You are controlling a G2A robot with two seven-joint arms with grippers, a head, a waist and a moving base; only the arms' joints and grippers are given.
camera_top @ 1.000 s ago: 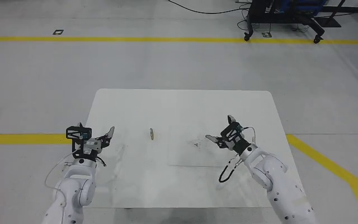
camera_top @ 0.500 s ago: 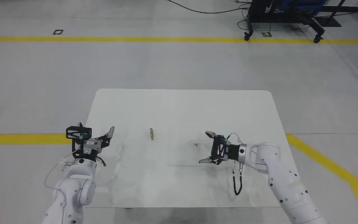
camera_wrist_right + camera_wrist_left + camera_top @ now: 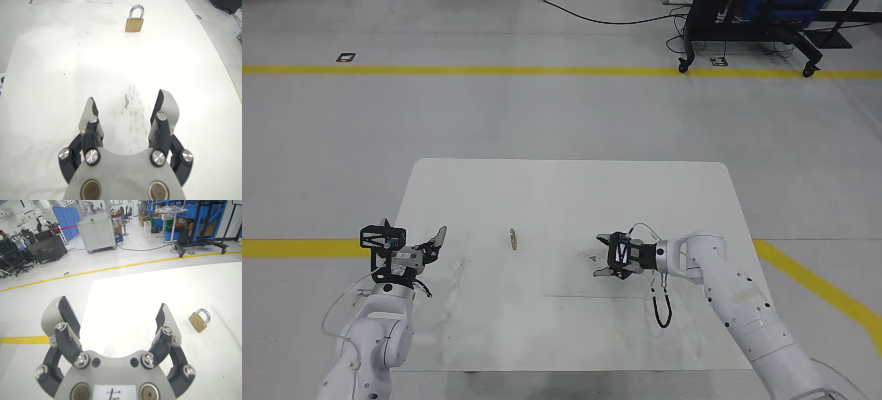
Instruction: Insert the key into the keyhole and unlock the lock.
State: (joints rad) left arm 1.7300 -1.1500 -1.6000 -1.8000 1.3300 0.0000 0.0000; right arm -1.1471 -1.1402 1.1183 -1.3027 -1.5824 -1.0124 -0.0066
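The right hand (image 3: 126, 97) sits low over the worktop (image 3: 47, 75), fingers spread wide on both sides of the key (image 3: 126, 101), ready to pinch it; the key lies flat, not held yet; the lock (image 3: 134, 23) lies well apart; the left hand (image 3: 112, 303) hangs by the worktop's edge, spread wide and empty, maybe to steady the lock.

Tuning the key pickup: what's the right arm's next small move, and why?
Probably ease the right gripper slightly forward until its jaws straddle the key. The jaws stand open; the key lies on the table, lined up with their gap, near the tips.
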